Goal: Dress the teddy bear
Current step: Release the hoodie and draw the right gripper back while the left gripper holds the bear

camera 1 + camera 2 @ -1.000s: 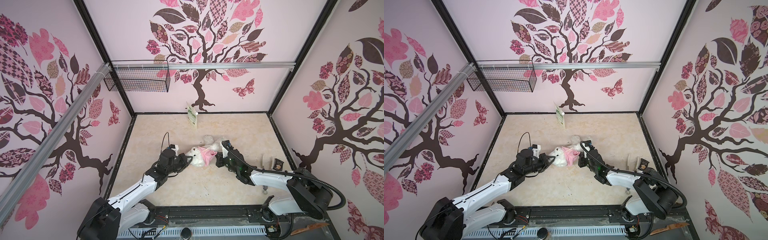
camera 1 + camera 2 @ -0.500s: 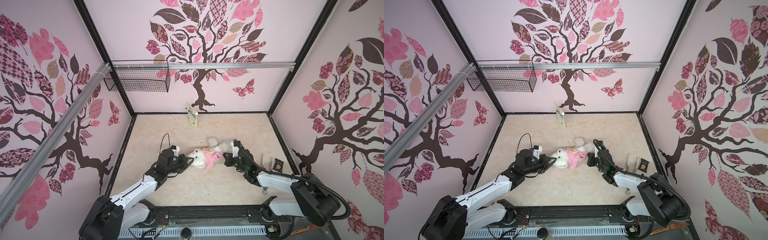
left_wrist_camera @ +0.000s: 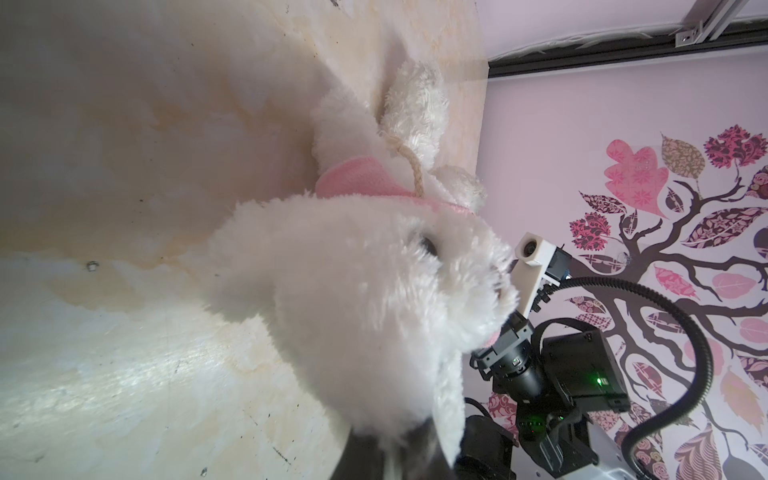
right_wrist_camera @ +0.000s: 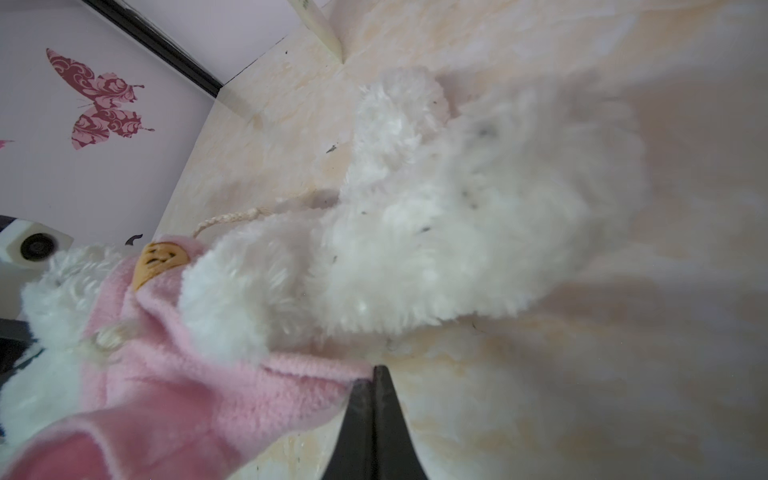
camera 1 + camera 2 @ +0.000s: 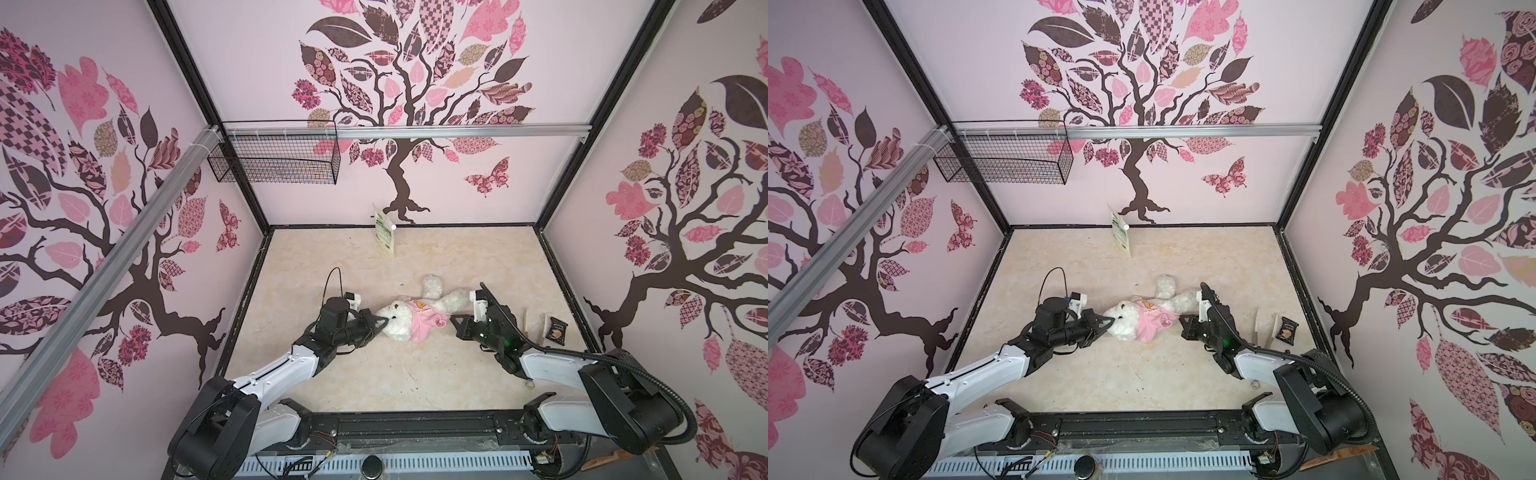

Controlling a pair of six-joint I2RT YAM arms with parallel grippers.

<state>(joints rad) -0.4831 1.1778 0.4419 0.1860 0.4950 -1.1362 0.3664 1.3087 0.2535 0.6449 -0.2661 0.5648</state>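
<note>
The left pincer [image 5: 379, 321] is closed on the head of the teddy bear [image 5: 399, 322]. The right pincer [image 4: 374, 376] is closed on the hem of the pink top [image 4: 199, 395], which is worn around the bear's chest. The bear is laid on its back mid-tabletop [image 5: 374, 382], between both arms, legs toward the right arm.
</note>
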